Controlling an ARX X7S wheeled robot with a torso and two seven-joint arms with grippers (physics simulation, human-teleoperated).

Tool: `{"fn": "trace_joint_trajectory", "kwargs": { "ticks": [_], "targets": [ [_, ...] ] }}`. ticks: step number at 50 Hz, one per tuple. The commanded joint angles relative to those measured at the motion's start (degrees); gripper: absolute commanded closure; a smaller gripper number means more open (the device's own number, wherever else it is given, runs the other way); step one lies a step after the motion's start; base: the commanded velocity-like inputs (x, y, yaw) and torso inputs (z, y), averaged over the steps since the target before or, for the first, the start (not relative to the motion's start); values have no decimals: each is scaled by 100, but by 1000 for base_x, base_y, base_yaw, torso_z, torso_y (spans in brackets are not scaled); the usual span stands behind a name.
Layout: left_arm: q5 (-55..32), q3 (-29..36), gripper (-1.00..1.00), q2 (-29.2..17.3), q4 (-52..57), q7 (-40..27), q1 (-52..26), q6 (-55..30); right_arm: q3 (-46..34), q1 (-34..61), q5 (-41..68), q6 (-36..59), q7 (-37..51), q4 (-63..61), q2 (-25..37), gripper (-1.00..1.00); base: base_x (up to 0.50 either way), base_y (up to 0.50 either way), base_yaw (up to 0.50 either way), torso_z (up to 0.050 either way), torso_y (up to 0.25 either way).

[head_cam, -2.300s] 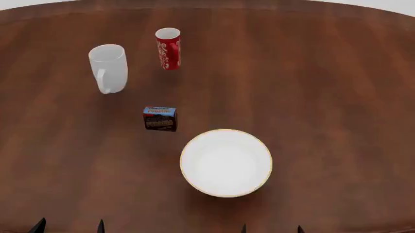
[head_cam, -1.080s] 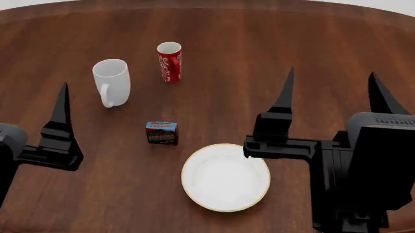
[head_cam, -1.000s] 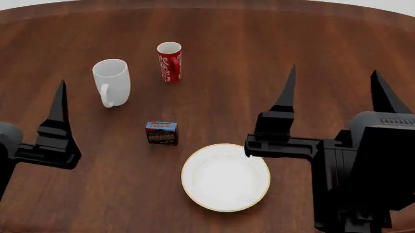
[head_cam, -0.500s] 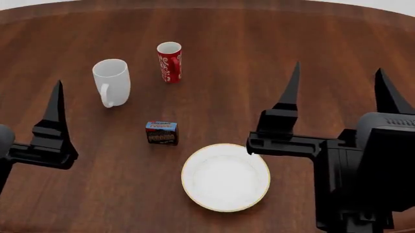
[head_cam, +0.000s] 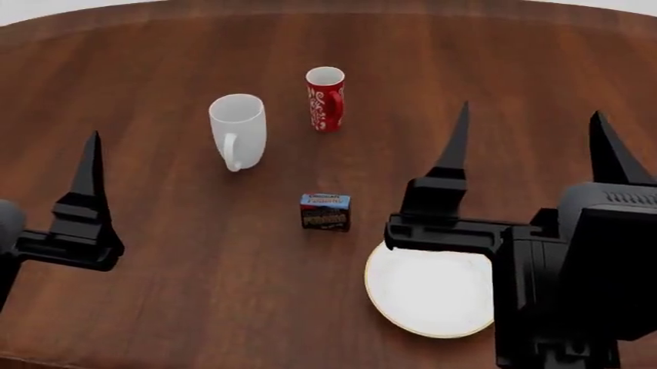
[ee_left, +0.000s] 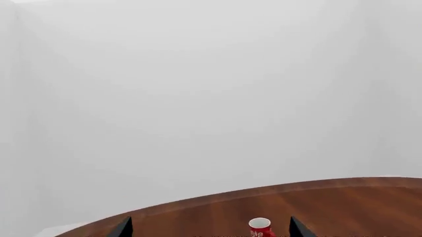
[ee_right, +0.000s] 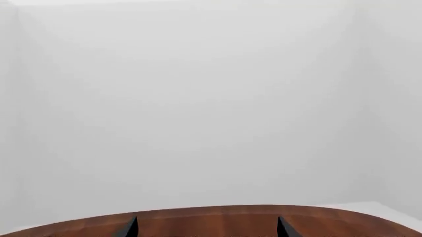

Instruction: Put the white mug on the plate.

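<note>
Dark brown wood-grain table [head_cam: 154, 307], far edge curved. White mug [head_cam: 238, 128] upright toward the far left part, handle facing the near edge. Red mug [head_cam: 325, 99] with white swirls upright just beside it, a bit closer to the far edge, not touching. Small dark pudding box [head_cam: 325, 211] around mid-table, apart from both mugs. Plate [head_cam: 426, 296], white with gold rim, flat toward the near right side, near the box, partly hidden. Left wrist view catches the red mug's rim against the table's far edge.
</note>
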Motion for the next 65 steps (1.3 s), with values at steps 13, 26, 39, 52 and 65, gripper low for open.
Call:
{"fn": "trace_joint_trajectory", "kwargs": {
  "ticks": [13, 26, 39, 52, 65],
  "targets": [
    [-62, 169, -100, -37, -124, -63, -88, 2, 446, -94, 335, 102, 95, -184, 18, -100, 0, 31, 0, 0, 0],
    [-78, 279, -100, -61, -127, -107, -144, -35, 558, -105, 476, 184, 143, -278, 77, -100, 54, 0, 0, 0, 0],
    [-120, 355, -100, -79, -166, -136, -215, -64, 615, -166, 550, 112, 166, -280, 109, -100, 387, -5, 0, 0, 0],
    [-170, 362, -100, -98, -128, -194, -174, -69, 605, -229, 596, 58, 200, -271, 155, -100, 438, -7, 0, 0, 0],
    [-239, 326, -100, -135, -51, -237, -140, -88, 547, -227, 656, 88, 252, -306, 202, -100, 437, -8, 0, 0, 0]
  ]
}}
